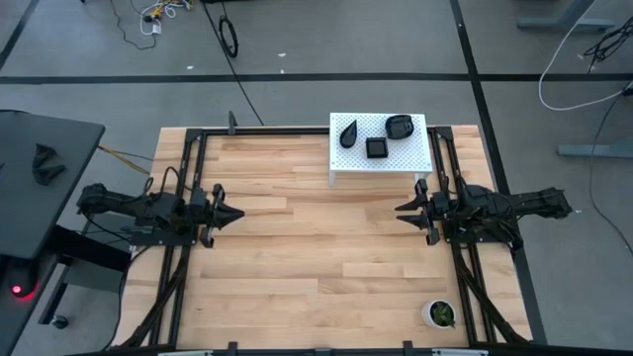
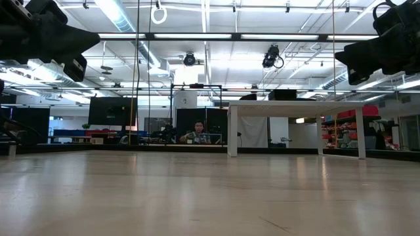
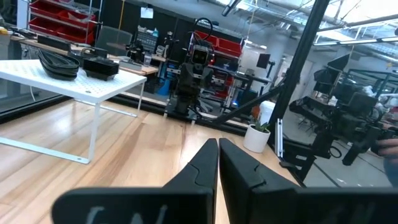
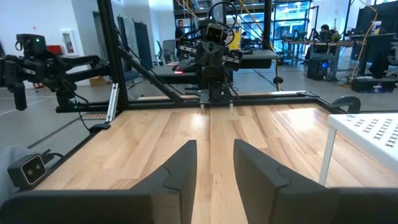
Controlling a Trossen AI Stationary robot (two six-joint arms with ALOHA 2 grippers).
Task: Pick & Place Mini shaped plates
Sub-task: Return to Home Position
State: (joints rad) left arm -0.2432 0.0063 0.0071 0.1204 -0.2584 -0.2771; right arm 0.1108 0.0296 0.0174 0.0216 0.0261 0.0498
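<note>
On white shelf, bench far side: mini shaped plates in 3 stacks; teardrop stack long axis approx. front-back. Left tool at left edge, fingers together; right tool at right edge, fingers apart.

No text, label, brand or number can be read in any view. A wall notice in the room behind is too small to be read.
</note>
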